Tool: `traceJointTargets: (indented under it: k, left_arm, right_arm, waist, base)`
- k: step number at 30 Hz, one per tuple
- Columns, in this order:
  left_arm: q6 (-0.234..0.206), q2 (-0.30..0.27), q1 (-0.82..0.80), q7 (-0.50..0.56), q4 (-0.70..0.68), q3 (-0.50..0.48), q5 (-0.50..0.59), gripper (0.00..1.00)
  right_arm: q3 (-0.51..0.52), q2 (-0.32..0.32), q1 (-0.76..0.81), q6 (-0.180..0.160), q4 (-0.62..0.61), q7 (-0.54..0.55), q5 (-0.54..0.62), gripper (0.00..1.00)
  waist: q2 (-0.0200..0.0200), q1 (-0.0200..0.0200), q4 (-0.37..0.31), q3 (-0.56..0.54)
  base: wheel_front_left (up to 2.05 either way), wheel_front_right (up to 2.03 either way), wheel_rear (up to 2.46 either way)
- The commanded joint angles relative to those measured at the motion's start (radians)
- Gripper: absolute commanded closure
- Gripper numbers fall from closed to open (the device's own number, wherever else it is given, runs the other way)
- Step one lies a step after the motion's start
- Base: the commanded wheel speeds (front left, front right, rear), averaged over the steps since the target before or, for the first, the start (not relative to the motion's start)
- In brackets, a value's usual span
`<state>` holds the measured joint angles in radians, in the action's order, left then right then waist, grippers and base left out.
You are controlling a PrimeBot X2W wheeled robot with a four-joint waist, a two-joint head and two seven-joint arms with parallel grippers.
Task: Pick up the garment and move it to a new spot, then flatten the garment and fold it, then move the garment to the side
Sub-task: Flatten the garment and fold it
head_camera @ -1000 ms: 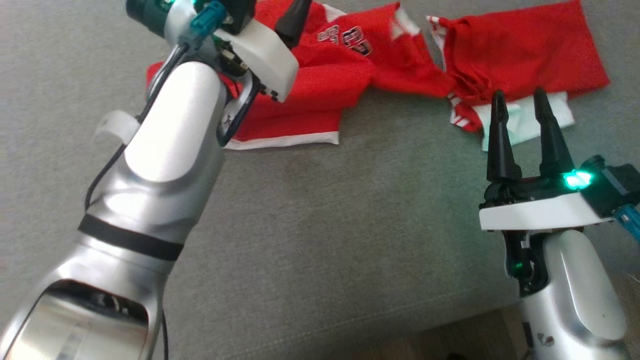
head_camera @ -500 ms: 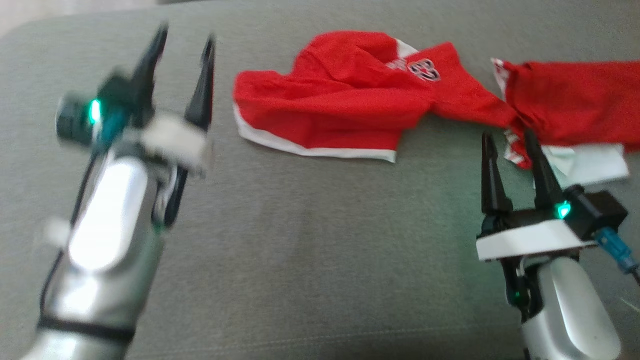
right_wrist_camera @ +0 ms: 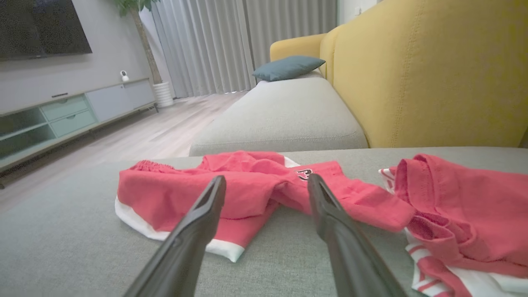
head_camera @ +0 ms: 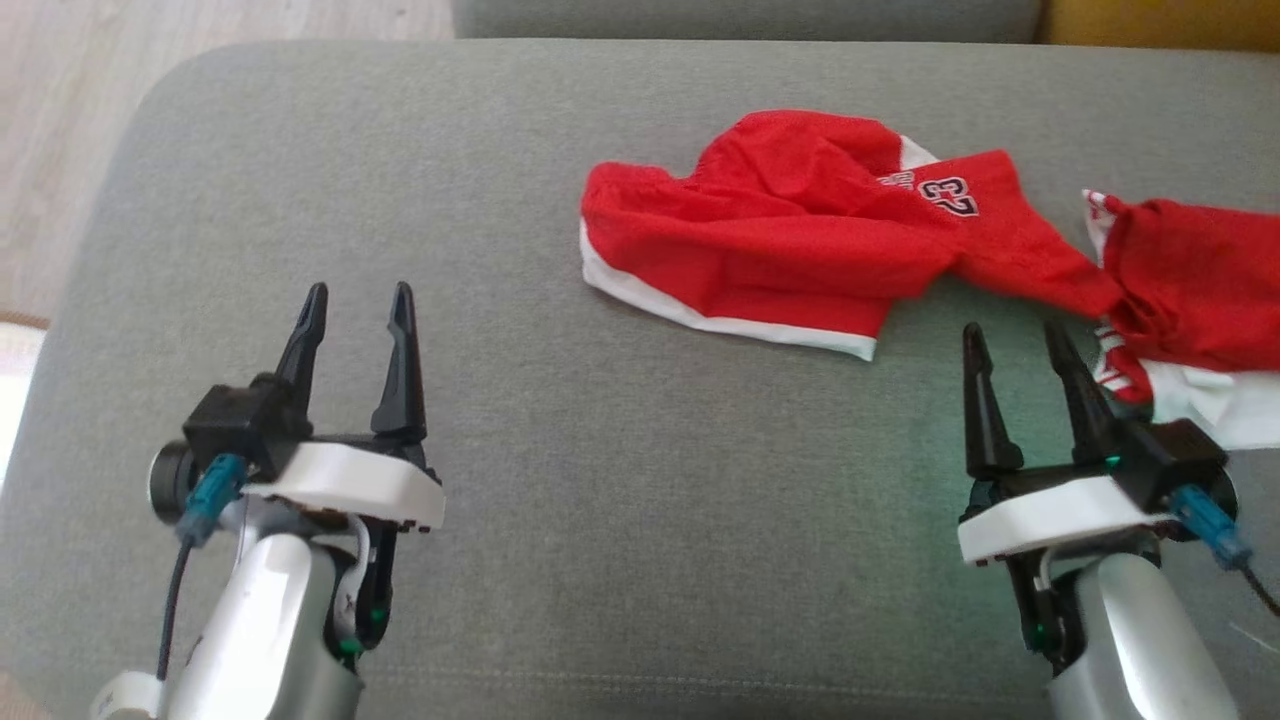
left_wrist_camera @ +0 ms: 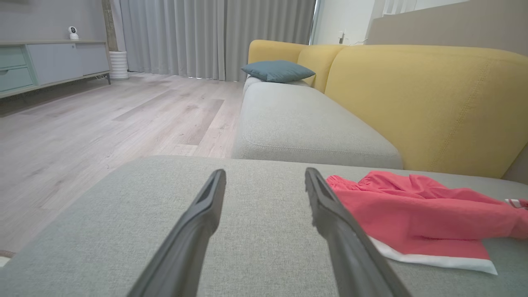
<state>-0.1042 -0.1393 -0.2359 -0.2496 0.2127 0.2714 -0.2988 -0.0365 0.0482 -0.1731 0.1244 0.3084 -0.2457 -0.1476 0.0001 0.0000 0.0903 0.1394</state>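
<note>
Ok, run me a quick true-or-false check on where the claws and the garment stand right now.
1. The left claw is open, empty and over bare cushion. True.
2. The red garment lies flat and neatly folded. False: it is crumpled and bunched up.
3. The right claw is shut on the garment. False: it is open and holds nothing, with its tips close to the cloth.
4. The garment rests on the grey cushion. True.
</note>
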Motion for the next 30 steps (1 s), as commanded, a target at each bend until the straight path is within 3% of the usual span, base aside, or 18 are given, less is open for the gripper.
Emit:
traceJointTargets:
  k: [1, 12, 30]
  left_arm:
    - [0.008, -0.006, -0.04, -0.012, -0.044, -0.05, 0.016, 0.0]
    - [0.061, 0.046, -0.045, -0.012, -0.031, -0.062, 0.051, 0.0]
    - [0.098, 0.086, -0.072, -0.012, -0.005, -0.07, 0.065, 0.0]
  right_arm:
    - [-0.023, 0.002, -0.023, 0.006, -0.023, 0.01, 0.017, 0.0]
    - [-0.065, 0.002, -0.082, 0.006, 0.119, 0.136, 0.239, 0.0]
    - [0.08, 0.002, -0.228, 0.006, 0.331, 0.12, 0.468, 0.0]
  waist:
    - [-0.0001, 0.0, 0.011, 0.005]
    - [-0.0001, 0.0, 0.069, 0.056]
    - [-0.0001, 0.0, 0.158, 0.127]
  base:
    - [0.0, 0.0, 0.0]
    - [0.0, 0.0, 0.0]
    - [0.0, 0.0, 0.0]
